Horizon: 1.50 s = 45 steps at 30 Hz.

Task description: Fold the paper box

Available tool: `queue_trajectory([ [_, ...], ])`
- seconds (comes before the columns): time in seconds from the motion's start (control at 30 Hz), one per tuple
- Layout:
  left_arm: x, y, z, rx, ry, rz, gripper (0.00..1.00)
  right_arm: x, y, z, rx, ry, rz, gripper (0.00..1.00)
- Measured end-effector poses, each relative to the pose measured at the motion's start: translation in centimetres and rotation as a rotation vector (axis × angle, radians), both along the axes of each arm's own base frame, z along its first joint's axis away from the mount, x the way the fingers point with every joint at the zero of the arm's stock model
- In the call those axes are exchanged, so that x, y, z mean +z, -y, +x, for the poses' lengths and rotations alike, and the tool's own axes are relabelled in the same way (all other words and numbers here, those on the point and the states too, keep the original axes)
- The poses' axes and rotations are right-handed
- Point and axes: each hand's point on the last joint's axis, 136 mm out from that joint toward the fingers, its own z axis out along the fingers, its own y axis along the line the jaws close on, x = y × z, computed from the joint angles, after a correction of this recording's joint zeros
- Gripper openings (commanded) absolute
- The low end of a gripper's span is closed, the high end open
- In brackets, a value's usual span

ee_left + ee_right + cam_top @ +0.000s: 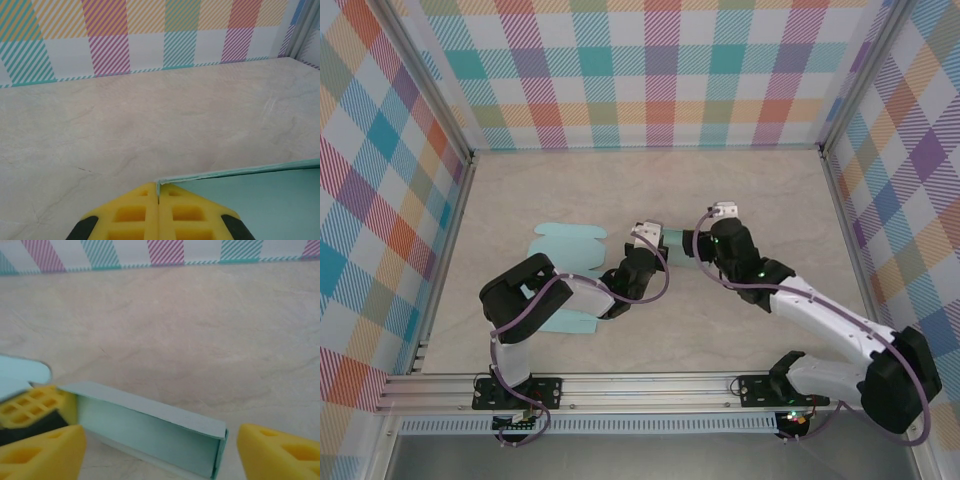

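Note:
The light teal paper box (567, 245) is partly folded; another one lies flat on the table to the left, its rounded flaps spread out. The box between my grippers is folded up into a long narrow trough (150, 425). My left gripper (159, 187) is shut, with a thin corner edge of the box (260, 200) pinched between its yellow pads. In the top view it (648, 240) sits at the left end of the trough. My right gripper (160, 450) is open, one yellow finger on each side of the trough's ends and not touching it. The left gripper's fingers (30, 405) show beside it.
Beige marbled table (770, 200) enclosed by checked walls (650, 70) at the back and both sides. A metal rail (640, 385) runs along the near edge by the arm bases. Open tabletop lies behind and to the right of the box.

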Motion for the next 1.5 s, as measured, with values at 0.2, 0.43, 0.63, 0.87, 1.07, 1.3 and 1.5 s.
queue_trajectory([
  [0.2, 0.0, 0.0, 0.0, 0.002, 0.0, 0.001, 0.0, 2.8, 1.8, 1.1, -0.074, -0.035, 0.074, 0.96],
  [0.43, 0.1, 0.1, 0.2, 0.01, 0.001, 0.003, 0.0, -0.7, 3.3, 3.0, -0.132, -0.19, 0.123, 0.93],
  [0.63, 0.1, 0.2, 0.1, 0.013, 0.005, 0.011, 0.0, -3.4, 4.2, 3.8, -0.165, -0.286, 0.2, 0.92],
  [0.87, 0.1, 0.6, 0.0, 0.012, 0.003, 0.018, 0.0, -6.9, 4.7, 3.5, -0.19, -0.363, 0.229, 0.9],
  [1.07, 0.0, 0.6, 0.0, 0.019, 0.002, 0.023, 0.0, -7.9, 4.6, 3.8, -0.198, -0.357, 0.255, 0.87],
  [1.3, -0.1, 0.7, -0.1, 0.022, -0.006, 0.038, 0.08, -8.6, 4.6, 3.6, -0.203, -0.303, 0.315, 0.83],
  [1.5, -0.3, 0.7, -0.5, 0.007, -0.016, 0.045, 0.25, -8.9, 4.7, 3.9, -0.215, -0.285, 0.319, 0.8],
])
